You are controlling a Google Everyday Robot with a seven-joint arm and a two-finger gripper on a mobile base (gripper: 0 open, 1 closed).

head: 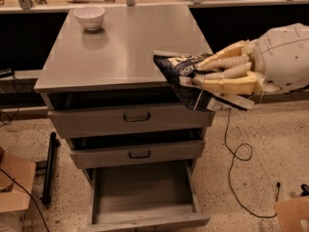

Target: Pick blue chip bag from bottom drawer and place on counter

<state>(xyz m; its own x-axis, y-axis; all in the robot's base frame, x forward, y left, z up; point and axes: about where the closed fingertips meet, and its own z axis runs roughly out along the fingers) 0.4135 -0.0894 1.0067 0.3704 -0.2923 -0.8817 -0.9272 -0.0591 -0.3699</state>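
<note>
The blue chip bag (179, 67) is out of the open bottom drawer (145, 220), pinched in the gripper (202, 74) at the front right edge of the counter (128, 42). Judging by this, only setting it on the top and letting go remains.

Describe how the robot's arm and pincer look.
The pincer, at the counter's front right corner, has long, tapered, cream-yellow fingers. Behind it, the arm is a bulbous off-white shell with faint panel seams. No markings show.
</note>
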